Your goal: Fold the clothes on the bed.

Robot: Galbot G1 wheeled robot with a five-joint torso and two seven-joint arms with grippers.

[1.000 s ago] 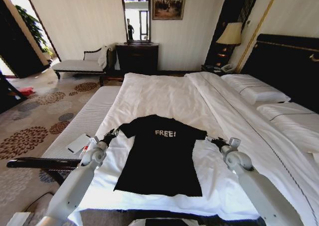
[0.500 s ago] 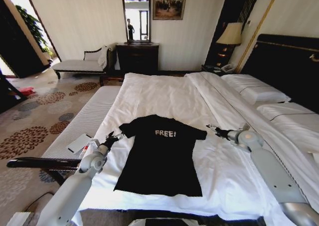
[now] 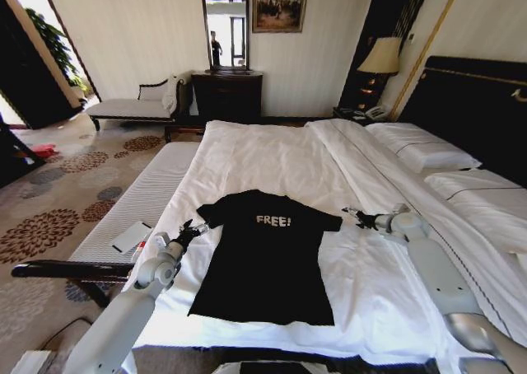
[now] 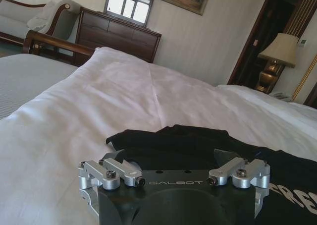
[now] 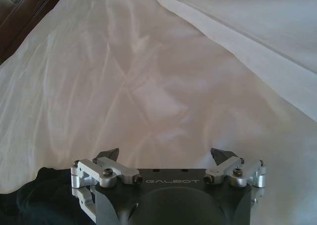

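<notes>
Left gripper [image 4: 169, 158]: fingers spread wide apart, nothing between them, only the dark tips [image 4: 225, 154] showing over the silver brackets, the rest cut off behind the black mount. Directly ahead of those tips, very close, the near sleeve edge of the black T-shirt [image 4: 208, 143], slightly rumpled and raised; contact with it impossible to judge. Past the far finger, white lettering cut off at the picture's border, only a few letters legible.

Right gripper [image 5: 167, 155]: fingers likewise parted and empty, tips alone visible. Ahead of them bare, creased white duvet; off to one side of the mount, a dark corner of sleeve partly hidden behind the bracket.

From the head camera, left gripper [image 3: 192, 228] poised just beside one sleeve, right gripper [image 3: 352, 216] just beyond the other sleeve, a narrow strip of white apparently between tip and cloth. Finger detail too small there to make out.

Between the two grippers, the T-shirt [image 3: 265, 259] spread flat, front up, "FREE!" across the chest, sleeves out, hem toward the robot. Lay on the near part of the bed [image 3: 272, 156], small against the white duvet, pillows [image 3: 422, 147] and dark headboard [image 3: 478, 102] well off beyond the right fingers.
</notes>
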